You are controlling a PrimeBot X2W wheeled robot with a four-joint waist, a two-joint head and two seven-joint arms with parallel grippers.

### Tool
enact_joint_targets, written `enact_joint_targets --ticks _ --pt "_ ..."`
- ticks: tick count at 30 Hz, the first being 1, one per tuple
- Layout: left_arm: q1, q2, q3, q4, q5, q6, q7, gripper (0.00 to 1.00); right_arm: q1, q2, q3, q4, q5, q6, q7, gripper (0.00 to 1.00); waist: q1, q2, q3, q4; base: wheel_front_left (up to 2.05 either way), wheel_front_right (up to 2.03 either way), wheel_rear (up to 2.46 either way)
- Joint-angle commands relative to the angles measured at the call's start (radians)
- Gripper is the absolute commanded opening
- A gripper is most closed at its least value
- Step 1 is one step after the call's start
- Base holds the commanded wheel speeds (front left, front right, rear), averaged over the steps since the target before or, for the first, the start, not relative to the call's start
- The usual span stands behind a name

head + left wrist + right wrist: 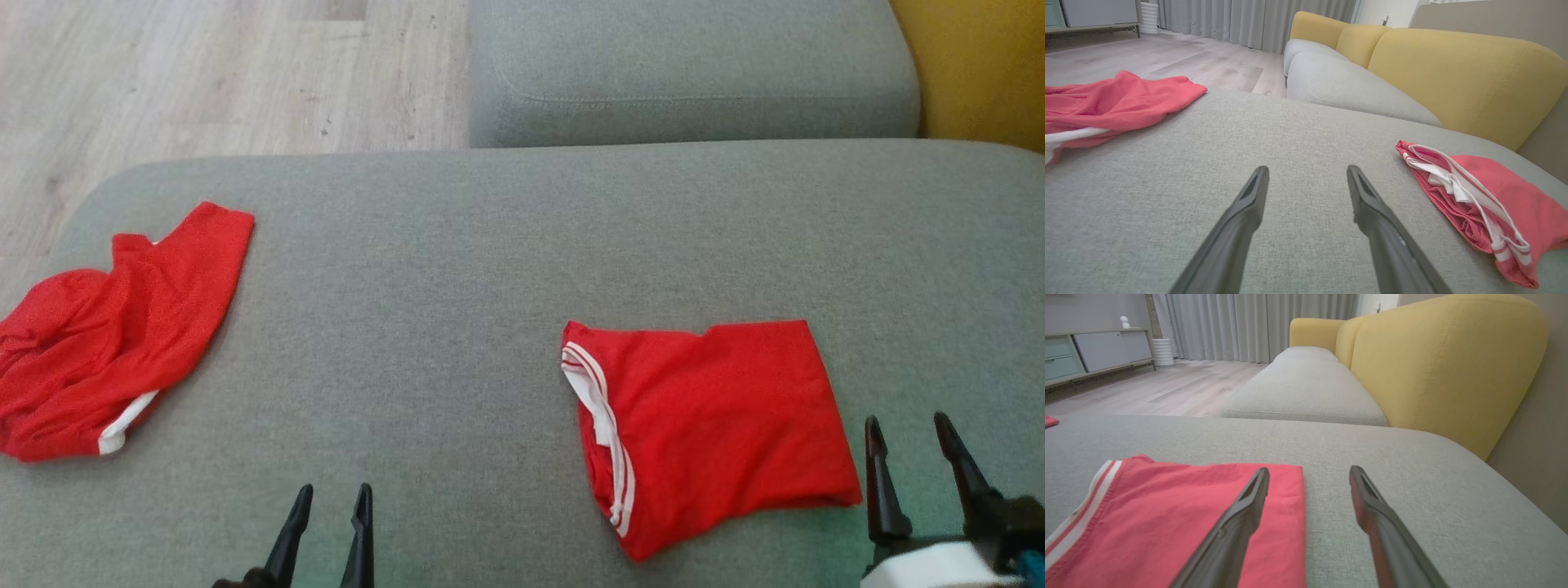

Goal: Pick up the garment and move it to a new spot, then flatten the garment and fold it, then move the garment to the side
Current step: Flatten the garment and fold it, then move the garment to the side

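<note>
The right gripper (906, 423) stands with its fingers spread and nothing between them, just beside the right edge of the folded garment (718, 425). In the right wrist view one finger overlaps that edge, but contact cannot be told. The left gripper (335, 490) is likewise spread and empty over bare upholstery near the front edge of the grey seat cushion (457, 310).

The folded garment lies toward the cushion's front right. It is a rough rectangle with its long axis running left to right, slightly skewed, and its white-striped trim faces left. It looks light, thin and limp, so a grip on the top layer alone would likely peel the fold open. Pinching all layers at the right-hand corners seems safer.

A crumpled garment (122, 335) sprawls at the cushion's left edge, well apart, with its long axis slanting from the front left toward the far edge.
</note>
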State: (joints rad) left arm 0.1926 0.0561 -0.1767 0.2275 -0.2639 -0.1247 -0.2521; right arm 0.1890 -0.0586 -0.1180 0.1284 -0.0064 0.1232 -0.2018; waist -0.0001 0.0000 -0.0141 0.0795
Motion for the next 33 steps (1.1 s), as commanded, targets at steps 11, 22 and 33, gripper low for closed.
enact_joint_targets --ticks 11,22,33 --pt "-0.033 -0.006 0.033 -0.022 0.006 -0.006 -0.010 1.00 -0.018 0.007 0.000 0.068 -0.032 0.008 -0.059 1.00 0.0001 0.0000 -0.019 0.019 0.00 0.00 0.00" --pt "-0.045 -0.006 0.034 -0.037 0.019 -0.006 -0.010 1.00 -0.070 0.008 0.029 0.082 0.101 0.008 -0.050 1.00 0.0001 0.0000 -0.005 0.006 0.00 0.00 0.00" --pt "-0.072 0.000 -0.007 -0.023 0.018 -0.006 -0.010 1.00 -0.323 -0.091 0.048 0.121 0.284 0.008 0.545 1.00 0.0001 0.0000 0.052 0.015 0.00 0.00 0.00"
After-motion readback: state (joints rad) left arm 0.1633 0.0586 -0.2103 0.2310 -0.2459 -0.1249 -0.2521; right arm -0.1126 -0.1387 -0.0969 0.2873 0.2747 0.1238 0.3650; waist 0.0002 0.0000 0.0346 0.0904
